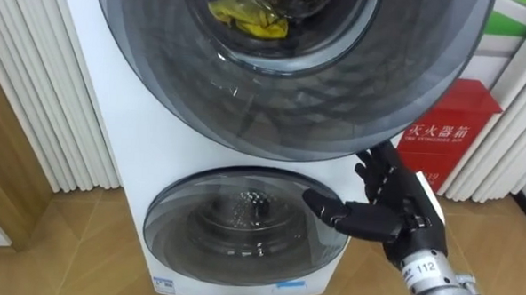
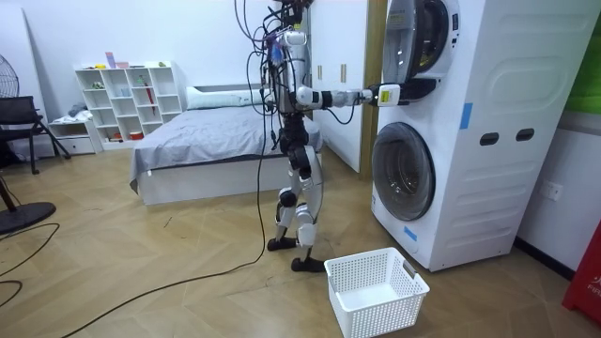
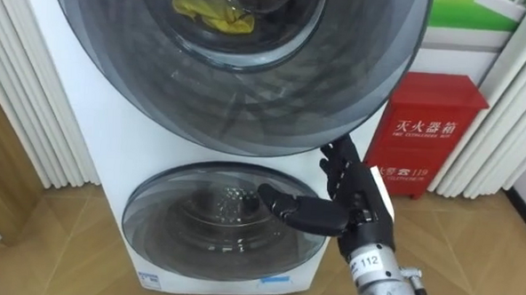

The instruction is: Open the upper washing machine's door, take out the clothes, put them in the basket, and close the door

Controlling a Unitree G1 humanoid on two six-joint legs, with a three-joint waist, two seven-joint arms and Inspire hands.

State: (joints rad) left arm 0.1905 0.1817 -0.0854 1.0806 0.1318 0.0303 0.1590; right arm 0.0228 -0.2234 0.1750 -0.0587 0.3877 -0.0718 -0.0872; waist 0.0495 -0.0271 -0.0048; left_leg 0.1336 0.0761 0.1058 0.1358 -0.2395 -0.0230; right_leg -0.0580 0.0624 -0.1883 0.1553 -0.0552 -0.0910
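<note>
Yellow cloth point(image 1: 248, 18) lies bunched in the upper drum behind the round door point(image 1: 291, 104), long axis left to right. Right hand point(image 1: 387, 202), fingers spread, is at the door's lower right rim. Open floor lies right.

Herringbone wood floor point(image 2: 141, 253), grey bed point(image 2: 207, 141), white cube shelf point(image 2: 130, 99) (cluttered), red cabinet point(image 1: 451, 125).

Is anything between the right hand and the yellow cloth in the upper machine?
Yes. The upper door lies in front of the yellow cloth, which shows through its glass; the right hand is outside, at the door's lower rim.
</note>
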